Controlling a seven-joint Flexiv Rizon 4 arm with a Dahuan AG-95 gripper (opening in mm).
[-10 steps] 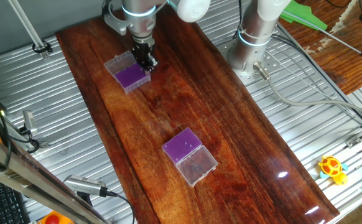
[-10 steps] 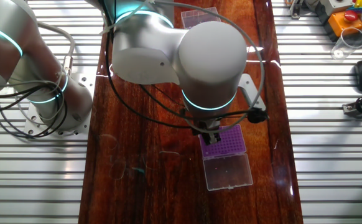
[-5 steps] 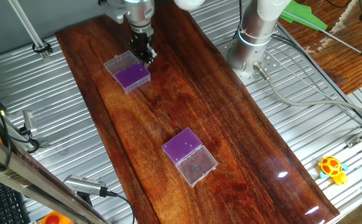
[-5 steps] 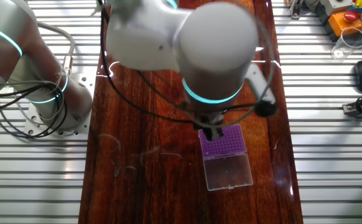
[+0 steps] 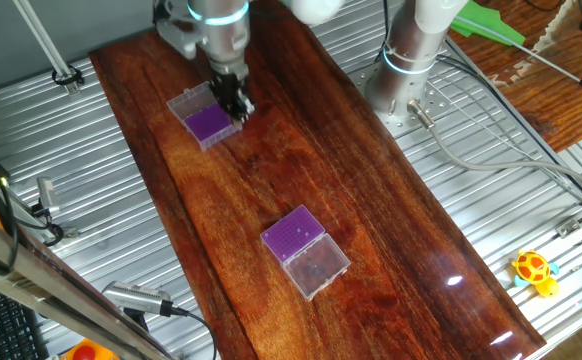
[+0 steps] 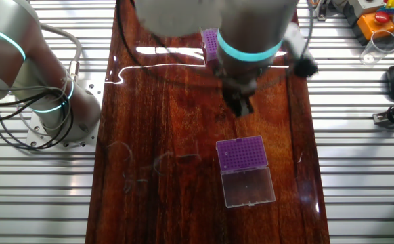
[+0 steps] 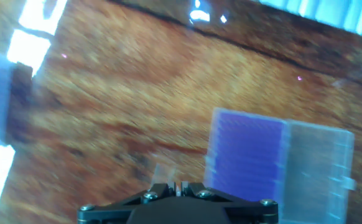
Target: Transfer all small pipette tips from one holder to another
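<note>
Dark wooden desk point(image 5: 371, 200), two purple tip holders well apart: one point(image 5: 205, 115) just beside the pincer point(image 5: 233, 103), the other point(image 5: 305, 249) down the plank. Pincer looks pinched together, can't tell if it's carrying a tip. Hard to judge progress, probably plenty left.

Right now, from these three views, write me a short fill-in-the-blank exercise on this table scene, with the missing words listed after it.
1. Both clear plastic tip holders have racks coloured ____.
2. Each holder's hinged lid is ____.
3. The holders sit on a long board made of ____.
4. The small toy on the ribbed metal table is mainly ____.

Missing words: purple; open; wood; yellow
</note>
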